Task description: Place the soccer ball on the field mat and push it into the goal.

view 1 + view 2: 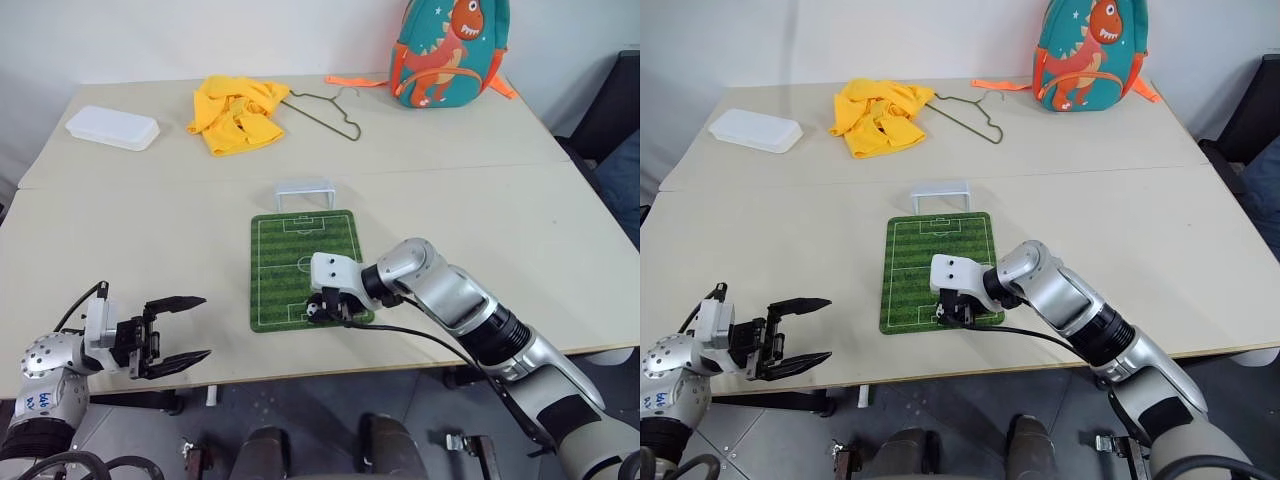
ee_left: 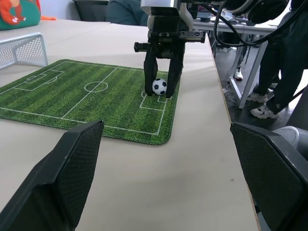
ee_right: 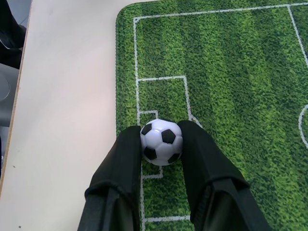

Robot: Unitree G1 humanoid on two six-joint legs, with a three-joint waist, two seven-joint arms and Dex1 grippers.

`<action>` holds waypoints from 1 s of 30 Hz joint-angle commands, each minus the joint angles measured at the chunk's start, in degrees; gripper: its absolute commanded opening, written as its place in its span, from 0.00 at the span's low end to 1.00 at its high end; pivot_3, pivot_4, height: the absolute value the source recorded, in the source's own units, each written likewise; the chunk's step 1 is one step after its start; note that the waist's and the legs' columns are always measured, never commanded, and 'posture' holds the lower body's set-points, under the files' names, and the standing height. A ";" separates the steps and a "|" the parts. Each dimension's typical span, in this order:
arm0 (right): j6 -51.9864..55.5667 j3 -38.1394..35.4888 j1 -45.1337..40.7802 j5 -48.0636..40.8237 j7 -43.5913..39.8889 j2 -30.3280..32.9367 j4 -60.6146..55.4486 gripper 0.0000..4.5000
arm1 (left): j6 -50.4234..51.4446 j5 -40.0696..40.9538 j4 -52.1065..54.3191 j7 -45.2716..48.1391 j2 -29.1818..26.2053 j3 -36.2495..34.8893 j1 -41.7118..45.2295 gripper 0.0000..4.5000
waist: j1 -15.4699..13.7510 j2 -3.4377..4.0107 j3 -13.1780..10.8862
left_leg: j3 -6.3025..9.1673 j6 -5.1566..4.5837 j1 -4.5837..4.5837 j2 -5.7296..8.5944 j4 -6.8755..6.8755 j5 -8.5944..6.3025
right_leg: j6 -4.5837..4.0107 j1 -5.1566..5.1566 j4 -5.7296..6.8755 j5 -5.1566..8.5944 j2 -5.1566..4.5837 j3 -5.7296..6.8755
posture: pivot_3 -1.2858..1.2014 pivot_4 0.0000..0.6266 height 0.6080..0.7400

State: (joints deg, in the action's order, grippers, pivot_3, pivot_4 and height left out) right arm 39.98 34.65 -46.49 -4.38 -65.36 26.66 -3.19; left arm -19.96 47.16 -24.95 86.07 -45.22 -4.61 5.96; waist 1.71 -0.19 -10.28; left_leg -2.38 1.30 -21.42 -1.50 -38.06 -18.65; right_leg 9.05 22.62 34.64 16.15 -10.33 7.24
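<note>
On the pale table, biggest of all, sits everything else. At its far edge a teal dinosaur backpack stands upright; a crumpled yellow garment lies further left with a wire hanger just beside it, and a white oblong box near the far left corner.

Centre of the table: the field mat, flat, lengthwise away from the robot. The goal stands just beyond the mat's far short edge, mouth toward the pitch.

Right gripper reaches in over the mat's near end, pointed downward, fingers clamped on the soccer ball, one finger on each side. Ball sits at the near penalty box, at or barely above the grass; cannot tell if it touches.

Left gripper is held level, low over the table near its near left corner, well apart from the mat, fingers spread, nothing between them.
</note>
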 commanded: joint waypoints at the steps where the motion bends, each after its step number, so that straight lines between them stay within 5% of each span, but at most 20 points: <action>1: -0.27 -0.09 0.00 -0.23 -0.64 -0.22 -2.55 0.19 | 0.00 0.01 1.40 6.43 0.38 -1.98 -0.33 1.00 | 0.00 0.00 0.00 | 0.00 0.00 0.00 0.00 0.00 0.00 | 0.00 0.00 0.00 0.00 0.00 0.00 | 0.52 0.24 1.00; 26: -1.03 -0.40 -0.16 -0.57 -1.22 -0.38 -1.38 0.19 | 1.21 -1.90 1.50 6.43 2.22 -4.28 0.58 1.00 | 0.00 0.00 0.00 | -0.02 0.01 0.00 -0.02 0.00 -0.01 | 0.00 0.02 0.00 0.00 0.02 0.00 | 0.52 0.24 1.00; 30: -1.09 -0.44 -0.25 -0.64 -1.33 -0.42 -1.47 0.48 | 1.38 -2.38 1.14 6.43 2.42 -4.63 1.01 1.00 | -0.02 0.00 0.00 | -0.02 0.01 0.00 -0.02 0.00 -0.01 | 0.00 0.02 0.00 0.00 0.02 0.00 | 0.52 0.24 1.00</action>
State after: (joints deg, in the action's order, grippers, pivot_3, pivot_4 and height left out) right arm 39.87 34.64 -46.50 -5.12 -66.29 26.23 -3.76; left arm -18.65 44.93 -24.88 86.07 -42.94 -8.04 6.63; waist 1.69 -0.19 -10.28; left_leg -2.40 1.31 -21.42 -1.52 -38.06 -18.66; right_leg 9.05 22.64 34.64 16.15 -10.31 7.24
